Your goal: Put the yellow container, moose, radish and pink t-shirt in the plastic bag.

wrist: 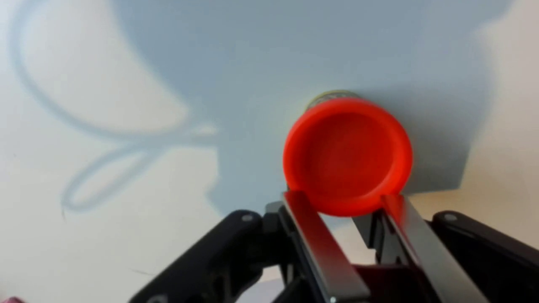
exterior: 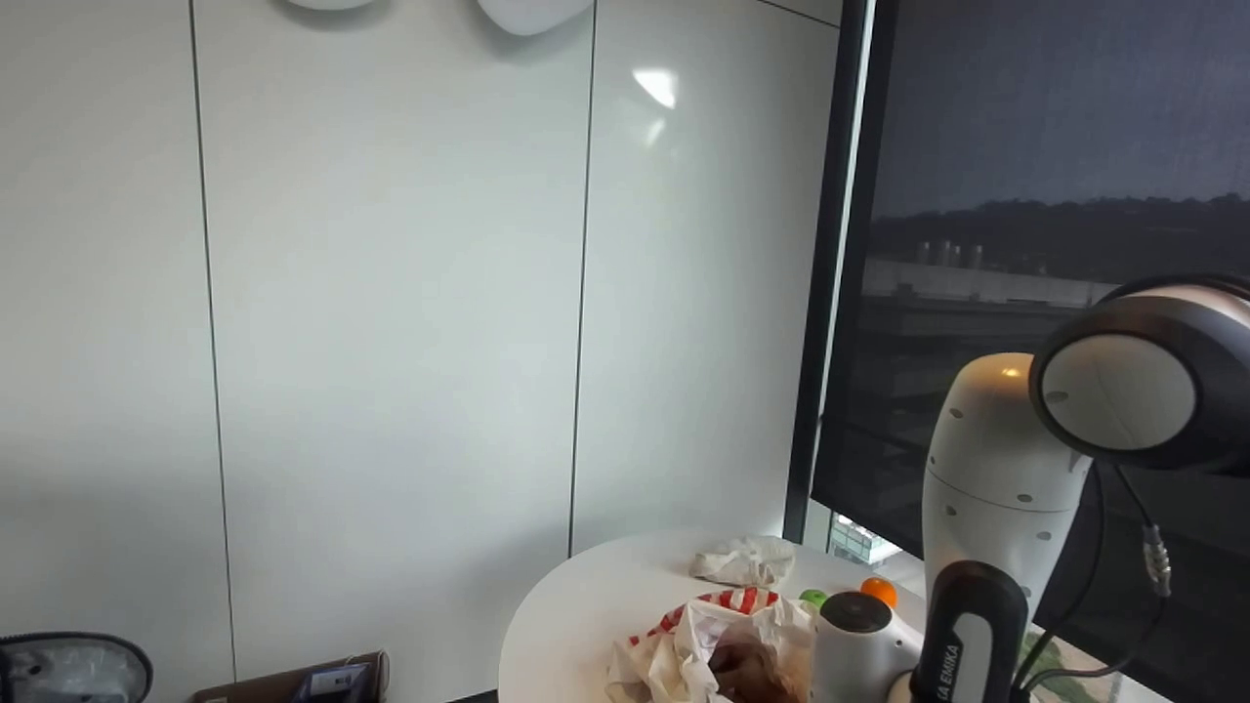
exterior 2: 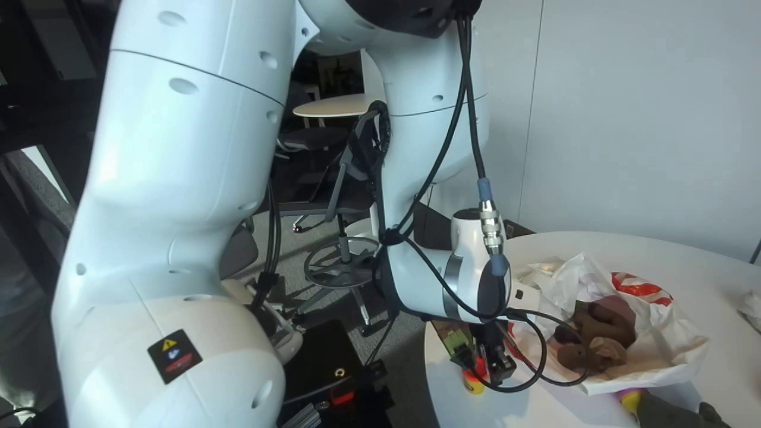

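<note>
The yellow container (exterior 2: 474, 387) stands upright near the table edge; its red lid (wrist: 347, 155) faces the wrist camera. My gripper (wrist: 345, 197) is partly closed, with a fingertip against each side of the lid's near rim. In an exterior view the gripper (exterior 2: 484, 366) is low over the container; I cannot tell whether it is lifted. The white plastic bag (exterior 2: 660, 351) lies open beside the gripper, also in an exterior view (exterior: 684, 654). The brown moose (exterior 2: 594, 333) is inside it. A pinkish patch shows behind the moose; I cannot identify the radish or pink t-shirt.
A grey plush toy (exterior 2: 675, 414) with a yellow and purple end lies in front of the bag. An orange ball (exterior: 879, 591), a green object (exterior: 812, 597) and crumpled white material (exterior: 747, 561) are on the round table (exterior: 566, 610). The arm's cable loop hangs close to the bag.
</note>
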Tool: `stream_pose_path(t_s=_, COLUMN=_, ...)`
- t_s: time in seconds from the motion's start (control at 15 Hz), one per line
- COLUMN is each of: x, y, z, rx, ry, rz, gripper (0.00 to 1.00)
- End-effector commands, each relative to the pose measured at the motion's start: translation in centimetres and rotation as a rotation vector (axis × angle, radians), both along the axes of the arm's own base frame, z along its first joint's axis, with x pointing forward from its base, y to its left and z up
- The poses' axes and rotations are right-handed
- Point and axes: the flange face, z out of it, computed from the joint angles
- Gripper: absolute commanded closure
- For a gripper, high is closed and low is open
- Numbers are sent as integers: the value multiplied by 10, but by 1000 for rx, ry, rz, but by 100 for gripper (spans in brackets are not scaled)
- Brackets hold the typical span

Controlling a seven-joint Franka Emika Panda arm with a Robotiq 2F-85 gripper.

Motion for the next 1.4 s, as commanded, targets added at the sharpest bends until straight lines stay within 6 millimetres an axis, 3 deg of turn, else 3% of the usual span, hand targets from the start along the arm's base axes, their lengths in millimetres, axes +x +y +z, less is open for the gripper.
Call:
stream_pose_path(t_s=0.0, x=5, y=7, z=16, rx=1, ry=-9, rz=-27, gripper=70)
stream_pose_path(t_s=0.07, x=5, y=8, z=17, rx=7, ry=-5, rz=-27, gripper=50)
stream_pose_path(t_s=0.2, x=5, y=13, z=20, rx=28, ry=-6, rz=-30, gripper=43)
stream_pose_path(t_s=0.6, x=-4, y=22, z=20, rx=2, ry=57, rz=-25, gripper=0)
stream_pose_path(t_s=1.0, x=-5, y=23, z=14, rx=-23, ry=129, rz=-33, gripper=0)
stream_pose_path(t_s=1.07, x=-3, y=21, z=14, rx=-34, ry=136, rz=-31, gripper=8)
stream_pose_path(t_s=1.13, x=-1, y=20, z=15, rx=-39, ry=143, rz=-31, gripper=27)
stream_pose_path(t_s=1.33, x=6, y=17, z=18, rx=-57, ry=154, rz=-30, gripper=51)
